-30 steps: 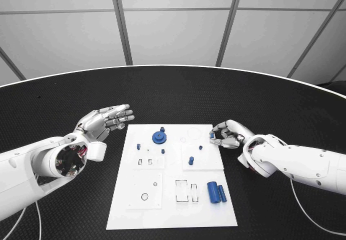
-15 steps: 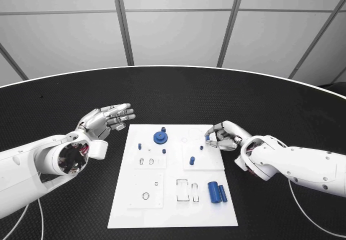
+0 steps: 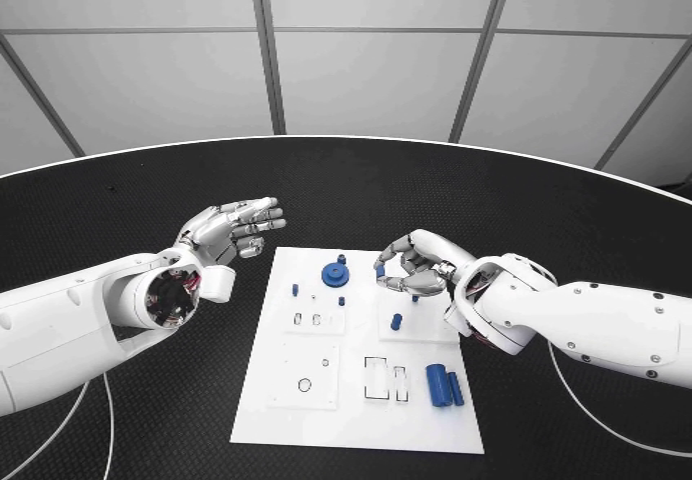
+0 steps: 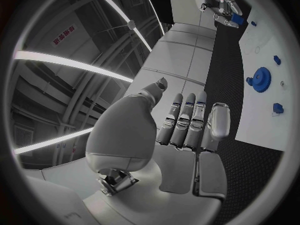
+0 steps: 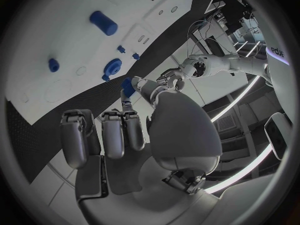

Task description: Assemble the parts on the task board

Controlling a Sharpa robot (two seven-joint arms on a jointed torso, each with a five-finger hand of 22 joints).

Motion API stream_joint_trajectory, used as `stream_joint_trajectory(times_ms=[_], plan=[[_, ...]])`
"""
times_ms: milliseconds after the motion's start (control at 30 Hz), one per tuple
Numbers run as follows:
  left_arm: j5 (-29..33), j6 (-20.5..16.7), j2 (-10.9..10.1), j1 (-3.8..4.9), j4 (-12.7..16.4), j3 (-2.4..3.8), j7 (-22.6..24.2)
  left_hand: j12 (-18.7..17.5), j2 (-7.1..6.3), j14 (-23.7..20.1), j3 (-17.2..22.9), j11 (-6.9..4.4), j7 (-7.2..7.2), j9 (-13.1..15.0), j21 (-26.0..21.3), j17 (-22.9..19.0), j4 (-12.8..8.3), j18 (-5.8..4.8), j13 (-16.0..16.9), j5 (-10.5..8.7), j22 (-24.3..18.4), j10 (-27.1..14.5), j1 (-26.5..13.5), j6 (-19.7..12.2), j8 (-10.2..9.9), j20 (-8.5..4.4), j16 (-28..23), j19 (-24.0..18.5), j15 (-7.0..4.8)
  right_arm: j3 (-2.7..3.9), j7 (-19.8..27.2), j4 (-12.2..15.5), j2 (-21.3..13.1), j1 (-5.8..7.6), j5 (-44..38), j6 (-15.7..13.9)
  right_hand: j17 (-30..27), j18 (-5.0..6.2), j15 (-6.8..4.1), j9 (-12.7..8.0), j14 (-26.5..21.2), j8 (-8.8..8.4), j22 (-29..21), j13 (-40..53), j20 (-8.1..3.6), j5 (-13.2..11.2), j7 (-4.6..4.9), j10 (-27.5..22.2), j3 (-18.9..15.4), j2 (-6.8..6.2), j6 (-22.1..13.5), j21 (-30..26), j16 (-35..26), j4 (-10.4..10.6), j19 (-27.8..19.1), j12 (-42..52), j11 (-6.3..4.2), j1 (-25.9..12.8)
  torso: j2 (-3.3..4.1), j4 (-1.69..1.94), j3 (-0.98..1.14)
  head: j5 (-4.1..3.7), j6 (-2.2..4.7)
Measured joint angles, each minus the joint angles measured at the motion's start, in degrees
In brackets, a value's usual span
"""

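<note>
The white task board [image 3: 289, 400] lies mid-table. My right hand [image 3: 414, 266] hovers over the board's far right part and pinches a small blue part [image 3: 379, 268] at its fingertips; the right wrist view shows this part [image 5: 128, 87] too. A blue gear [image 3: 336, 275] stands just left of that hand, with short blue pegs [image 3: 397, 321] around it. Two blue cylinders [image 3: 444, 386] lie at the near right of the board. My left hand [image 3: 238, 228] hangs open, fingers spread, beyond the board's far left corner, holding nothing.
The black round table [image 3: 144, 420] ends in a white rim [image 3: 130, 152] at the back. Rectangular and round recesses [image 3: 378, 378] mark the near half of the board. Bare tabletop lies on both sides of the board.
The camera has shifted. My right hand has moved left from the board's right edge to above the board, still pinching the blue part. The left hand holds about the same place.
</note>
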Motion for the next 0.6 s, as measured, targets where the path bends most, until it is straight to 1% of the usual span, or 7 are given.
stream_joint_trajectory(times_ms=[67,133,167,400,467,500,600], plan=[[0.00,0.06,0.24,0.00,-0.34,0.00,-0.05,0.00,-0.13,0.00,0.65,0.11,0.00,0.27,0.00,0.22,0.34,0.00,0.00,0.26,0.00,0.11,-0.13,0.00,0.27,0.03,0.00,7.71,0.00,0.01,-0.63,-0.64,1.78,0.17,-0.31,0.60,0.00,0.00,0.00,0.00,0.00,0.17,0.00,0.00,0.00,-0.03,0.01,0.00,0.00,0.00,-0.01,0.00,0.00,0.00,0.00,0.00,0.00,0.00,-0.19,0.08,-0.09,0.56,-0.09],[0.01,0.09,0.46,-0.01,-0.60,0.00,-0.10,0.00,-0.39,0.00,1.47,0.11,0.00,0.60,0.00,0.50,0.82,-0.01,0.00,0.43,0.00,0.11,-0.39,0.00,0.49,0.05,0.12,18.29,0.00,0.01,-1.13,-1.26,3.35,0.27,-1.17,1.17,0.00,0.00,0.00,0.00,0.00,0.19,0.00,0.00,0.00,-0.04,0.09,0.00,0.00,0.00,-0.10,0.00,0.00,0.00,0.00,0.00,0.00,0.00,-0.30,0.15,-0.16,1.13,-0.20],[0.02,0.12,0.62,-0.01,-0.78,0.00,-0.14,0.00,-0.50,0.00,1.68,0.11,0.00,0.75,0.00,0.62,1.04,-0.01,0.00,0.43,0.00,0.11,-0.27,0.00,0.73,0.04,0.27,20.93,0.00,0.01,-1.41,-1.69,4.44,0.31,-1.99,1.51,0.00,0.00,0.00,0.01,0.00,0.20,0.00,0.00,0.00,-0.04,0.09,0.00,0.00,0.00,-0.10,0.00,0.00,0.00,0.00,0.00,0.00,0.00,-0.37,0.21,-0.21,1.49,-0.26],[0.08,0.21,1.43,-0.02,-1.71,0.00,-0.27,0.00,-0.90,0.00,1.75,0.11,0.00,0.80,0.00,0.66,1.10,-0.01,0.00,0.43,-0.01,0.11,-0.31,0.00,0.73,0.03,0.27,22.53,0.00,-0.04,-2.88,-4.06,9.78,0.39,-4.71,2.96,0.00,0.00,0.00,0.03,0.00,0.20,0.00,-0.01,0.00,-0.04,0.10,0.00,0.04,0.00,-0.11,0.00,0.00,-0.04,0.00,0.00,0.00,-0.01,-0.58,0.35,-0.36,4.61,-0.36],[0.09,0.23,1.62,-0.02,-1.96,-0.01,-0.30,0.00,-0.90,0.00,1.75,0.11,0.00,0.80,0.00,0.66,1.10,-0.23,0.00,0.43,-0.01,0.11,-0.31,0.00,0.73,0.03,0.27,22.53,0.00,-0.08,-3.35,-4.92,11.17,0.38,-4.96,3.35,0.00,0.00,0.00,0.03,0.00,0.20,0.00,-0.01,0.00,-0.04,0.10,0.00,0.16,0.00,-0.12,0.00,0.00,-0.16,0.00,0.00,0.00,-0.01,-0.61,0.30,-0.36,5.43,-0.47],[0.10,0.23,1.69,-0.02,-2.05,-0.01,-0.31,0.00,-0.90,0.00,1.75,0.11,0.00,0.80,0.00,0.66,1.10,-0.85,0.00,0.43,-0.01,0.11,-0.31,0.00,0.73,0.03,0.27,22.53,0.00,-0.12,-3.53,-5.29,11.77,0.34,-5.04,3.53,0.00,0.00,0.00,0.03,0.00,0.20,0.00,-0.01,0.00,-0.04,0.11,0.00,0.16,0.01,-0.12,0.00,0.00,-0.17,0.00,0.00,0.00,-0.02,-0.61,0.26,-0.35,5.92,-0.59],[0.12,0.25,1.91,-0.02,-2.32,-0.01,-0.33,0.00,-0.90,0.00,1.75,0.11,0.00,0.80,0.00,0.66,1.10,-0.86,0.00,0.43,-0.01,0.11,-0.31,0.00,0.73,0.03,0.27,22.53,0.00,-0.28,-4.11,-6.23,13.40,0.07,-5.59,4.15,0.00,0.00,0.00,0.02,0.00,0.18,0.00,-0.01,0.00,-0.05,0.19,0.00,0.16,0.18,-0.22,0.00,0.00,-0.17,0.00,0.00,0.00,-0.19,-0.58,0.16,-0.28,6.95,-0.87]])
